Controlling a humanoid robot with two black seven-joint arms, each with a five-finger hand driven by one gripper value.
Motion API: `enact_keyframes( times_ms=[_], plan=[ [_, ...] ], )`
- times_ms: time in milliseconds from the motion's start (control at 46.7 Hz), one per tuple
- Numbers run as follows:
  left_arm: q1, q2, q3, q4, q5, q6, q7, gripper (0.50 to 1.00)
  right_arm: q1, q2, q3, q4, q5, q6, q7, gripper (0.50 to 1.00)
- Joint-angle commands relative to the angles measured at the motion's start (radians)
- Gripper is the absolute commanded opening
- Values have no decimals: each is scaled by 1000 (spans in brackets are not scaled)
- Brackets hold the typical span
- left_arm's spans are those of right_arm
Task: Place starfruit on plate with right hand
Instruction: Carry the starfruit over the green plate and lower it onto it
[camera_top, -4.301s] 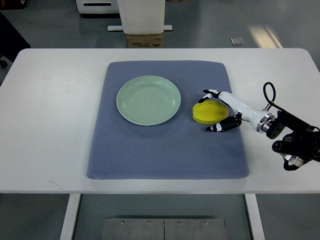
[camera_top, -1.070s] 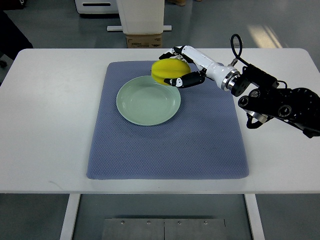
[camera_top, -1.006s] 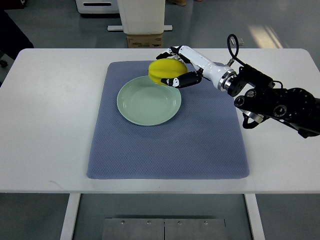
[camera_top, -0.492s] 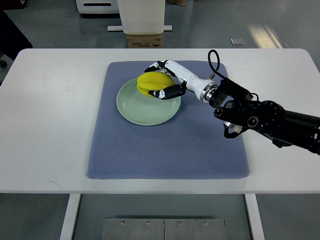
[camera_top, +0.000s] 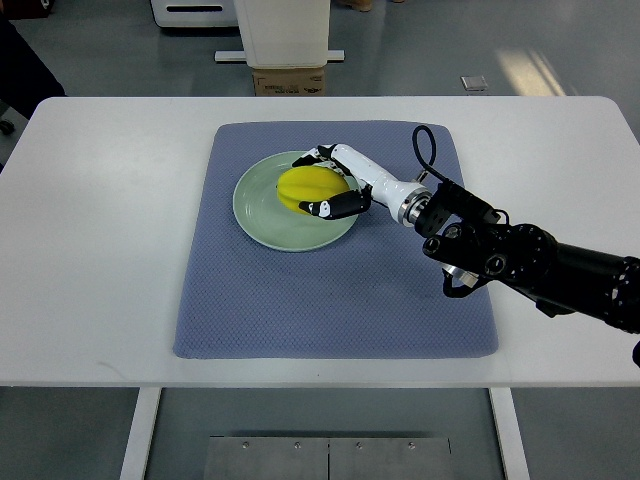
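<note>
While its black arm is reaching in from the right edge across the blue-grey textured mat (camera_top: 330, 290), the white right hand (camera_top: 335, 182) with black fingertips is curling around the glossy yellow starfruit (camera_top: 308, 187), gripping it from the right side. One dark-tipped finger (camera_top: 322, 208) is lying along the fruit's near side and others are wrapping over its far side. The starfruit is sitting over the right half of the round pale green plate (camera_top: 258, 205), low against it, though whether it is touching the plate surface I cannot tell. The plate is lying on the upper middle part of the mat, which is covering the centre of the white bench (camera_top: 100, 250).
</note>
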Motion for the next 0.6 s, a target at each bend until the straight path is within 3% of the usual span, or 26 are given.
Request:
enact_keyframes(
  times_ms=[0,235,321,385,428,514,578],
  plan=[
    [0,0,0,0,0,0,0,1000,-4,0,1,-5,0,0,1,500],
    [0,0,0,0,0,0,0,1000,-12,0,1,-5,0,-3,3,506],
    [0,0,-1,0,0,0,0,1000,-13,0,4,-5,0,-4,3,568],
    [0,0,-1,0,0,0,0,1000,-13,0,19,-5,0,-4,3,677],
    [0,0,-1,0,0,0,0,1000,-15,0,31,-3,0,-6,3,723],
    [0,0,0,0,0,0,0,1000,-21,0,37,-3,0,-6,3,753],
    [0,0,0,0,0,0,0,1000,-22,0,39,-2,0,-6,4,805]
  ],
)
